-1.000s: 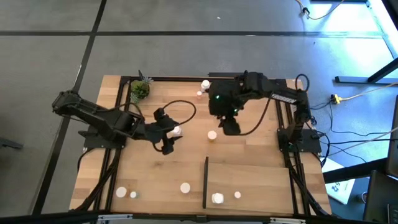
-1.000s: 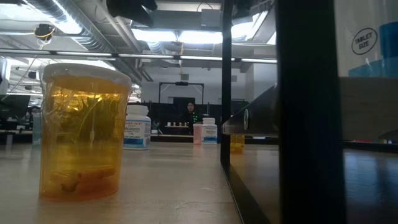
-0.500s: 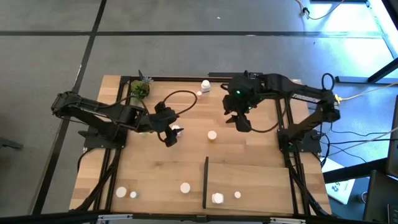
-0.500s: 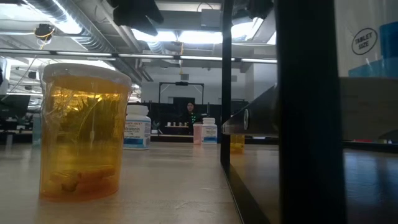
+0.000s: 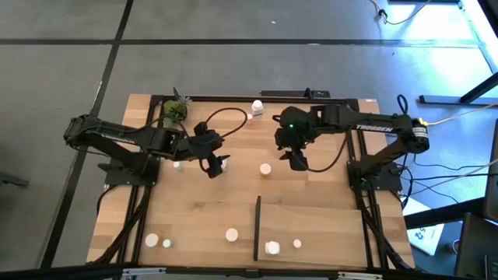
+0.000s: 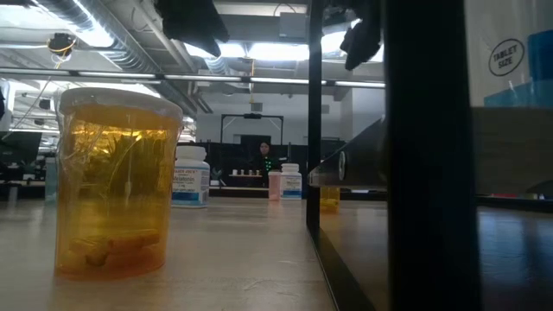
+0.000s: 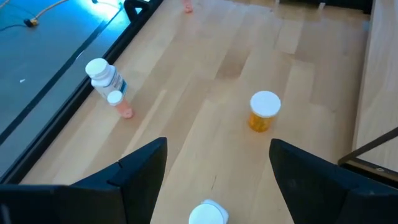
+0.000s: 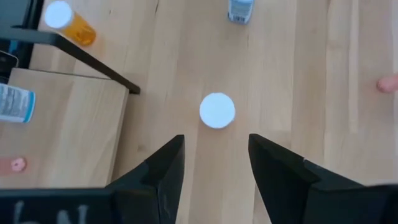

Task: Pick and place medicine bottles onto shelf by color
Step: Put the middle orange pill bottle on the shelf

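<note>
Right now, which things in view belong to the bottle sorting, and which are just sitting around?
Job:
medicine bottles, scattered on the table and shelf
shelf
left gripper, open, over a white-capped bottle
right gripper, open, near another bottle

Not part of it:
potted plant
cables beside the table

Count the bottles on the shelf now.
2 on the shelf: a larger white bottle beside the black strip, a smaller bottle just past it. None looks hidden.

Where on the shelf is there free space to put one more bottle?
The shelf is bare along its side toward the right arm's base and its far half. Two bottles crowd the near corner beside the black upright strip. Both grippers hang open elsewhere.
</note>
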Robot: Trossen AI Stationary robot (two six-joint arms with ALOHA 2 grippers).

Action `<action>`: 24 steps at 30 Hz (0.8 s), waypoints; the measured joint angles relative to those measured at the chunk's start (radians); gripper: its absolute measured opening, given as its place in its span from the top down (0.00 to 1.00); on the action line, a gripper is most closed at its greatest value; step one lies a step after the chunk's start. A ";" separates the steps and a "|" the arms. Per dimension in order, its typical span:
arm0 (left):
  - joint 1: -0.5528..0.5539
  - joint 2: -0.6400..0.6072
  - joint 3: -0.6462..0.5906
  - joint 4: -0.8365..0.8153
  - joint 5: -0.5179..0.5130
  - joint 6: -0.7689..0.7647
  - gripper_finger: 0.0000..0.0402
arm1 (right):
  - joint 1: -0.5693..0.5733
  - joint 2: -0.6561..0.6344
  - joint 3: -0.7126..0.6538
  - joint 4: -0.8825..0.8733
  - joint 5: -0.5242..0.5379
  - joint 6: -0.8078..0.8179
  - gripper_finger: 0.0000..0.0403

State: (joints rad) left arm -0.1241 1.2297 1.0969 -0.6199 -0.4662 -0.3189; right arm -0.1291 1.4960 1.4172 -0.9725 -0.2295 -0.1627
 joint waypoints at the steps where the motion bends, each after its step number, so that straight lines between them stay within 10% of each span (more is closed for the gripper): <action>1: 0.002 0.000 0.000 0.000 0.000 0.009 0.31 | 0.000 0.000 -0.004 0.005 0.000 0.000 0.55; 9: -0.003 0.000 0.000 0.001 0.019 0.109 0.31 | 0.000 0.000 -0.016 0.037 0.000 0.001 0.55; 17: 0.009 0.000 0.000 0.001 0.262 0.225 0.31 | 0.000 0.000 -0.016 0.059 0.000 0.027 0.55; 24: 0.009 0.000 0.000 0.000 0.206 0.251 0.31 | 0.000 0.000 -0.016 0.067 0.000 0.108 0.55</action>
State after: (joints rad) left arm -0.1150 1.2297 1.0969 -0.6197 -0.2599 -0.0676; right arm -0.1291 1.4960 1.4014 -0.9054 -0.2295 -0.0544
